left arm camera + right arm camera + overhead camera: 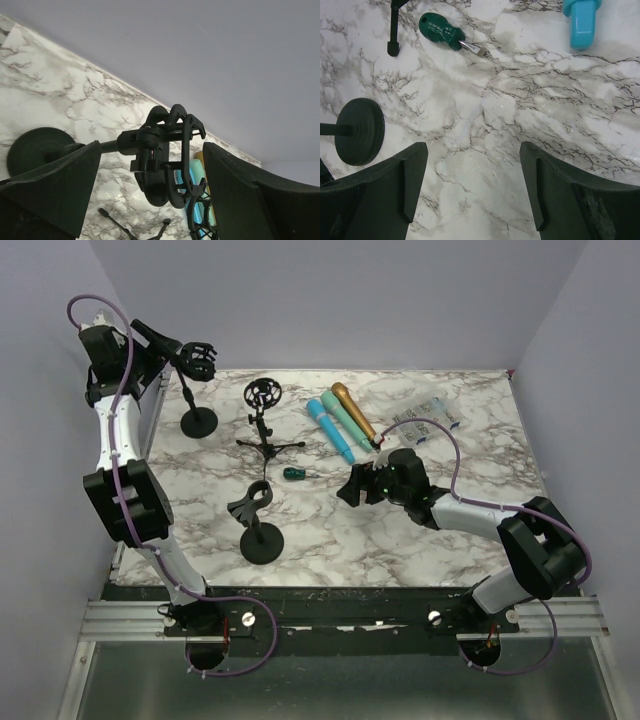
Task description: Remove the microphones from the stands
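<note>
Microphones [348, 420], three: laid side by side on tabletop [330, 530], well apart from stand [198, 422]. Left fingers [65, 185]: spread wide either side of stand's shock mount [170, 160], nothing gripped. Right fingers [385, 185]: spread wide above tabletop, nothing held.

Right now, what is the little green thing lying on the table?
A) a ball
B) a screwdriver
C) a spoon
B: the screwdriver has a stubby green handle and a short metal blade, and it lies flat on the marble table.
</note>
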### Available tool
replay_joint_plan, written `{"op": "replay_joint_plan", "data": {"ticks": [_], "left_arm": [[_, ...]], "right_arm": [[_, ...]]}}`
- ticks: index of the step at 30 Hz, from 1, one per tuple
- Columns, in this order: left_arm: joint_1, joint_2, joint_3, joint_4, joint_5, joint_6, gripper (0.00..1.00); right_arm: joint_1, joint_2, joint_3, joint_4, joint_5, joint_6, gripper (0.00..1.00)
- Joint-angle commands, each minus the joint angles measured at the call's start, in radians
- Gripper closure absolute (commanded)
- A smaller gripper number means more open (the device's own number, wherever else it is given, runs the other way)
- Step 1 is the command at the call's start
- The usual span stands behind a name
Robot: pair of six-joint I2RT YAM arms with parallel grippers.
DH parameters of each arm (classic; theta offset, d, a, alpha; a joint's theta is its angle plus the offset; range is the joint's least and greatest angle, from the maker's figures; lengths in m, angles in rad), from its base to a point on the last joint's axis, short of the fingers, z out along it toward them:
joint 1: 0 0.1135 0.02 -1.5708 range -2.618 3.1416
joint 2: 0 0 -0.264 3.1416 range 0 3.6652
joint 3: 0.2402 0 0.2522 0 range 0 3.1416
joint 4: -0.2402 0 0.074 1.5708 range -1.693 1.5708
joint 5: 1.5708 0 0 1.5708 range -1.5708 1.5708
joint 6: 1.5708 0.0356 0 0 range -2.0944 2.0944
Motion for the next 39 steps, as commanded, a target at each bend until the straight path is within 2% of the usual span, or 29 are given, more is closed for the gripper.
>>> {"op": "replay_joint_plan", "data": {"ticks": [1,5,9,14,23,31,36,39], "left_arm": [[0.011,0.019,-0.094,0.146,0.156,-0.19,0.16],[0.011,0.017,-0.165,0.241,0.18,-0.292,0.21],[0.018,0.014,-0.195,0.273,0.156,-0.328,0.27],[0.028,-0.001,-0.197,0.292,0.145,-0.343,0.23],[0.059,0.011,-0.21,0.349,0.153,-0.429,0.24],[0.06,0.048,-0.226,0.43,0.186,-0.498,0.34],[0.06,0.037,-0.24,0.403,0.18,-0.475,0.36],[0.06,0.043,-0.246,0.406,0.18,-0.48,0.42]], "right_arm": [[0.006,0.009,0.0,0.029,0.008,-0.014,0.18],[0.006,0.007,-0.003,0.029,0.009,-0.014,0.18],[0.006,0.005,-0.003,0.03,0.01,-0.015,0.18],[0.006,0.007,-0.004,0.033,0.008,-0.014,0.18],[0.006,0.013,-0.004,0.036,0.004,-0.013,0.18],[0.006,0.016,-0.002,0.035,0.008,-0.014,0.18],[0.006,0.019,0.0,0.036,0.006,-0.012,0.18],[0.006,0.021,0.0,0.036,0.006,-0.013,0.18]]}}
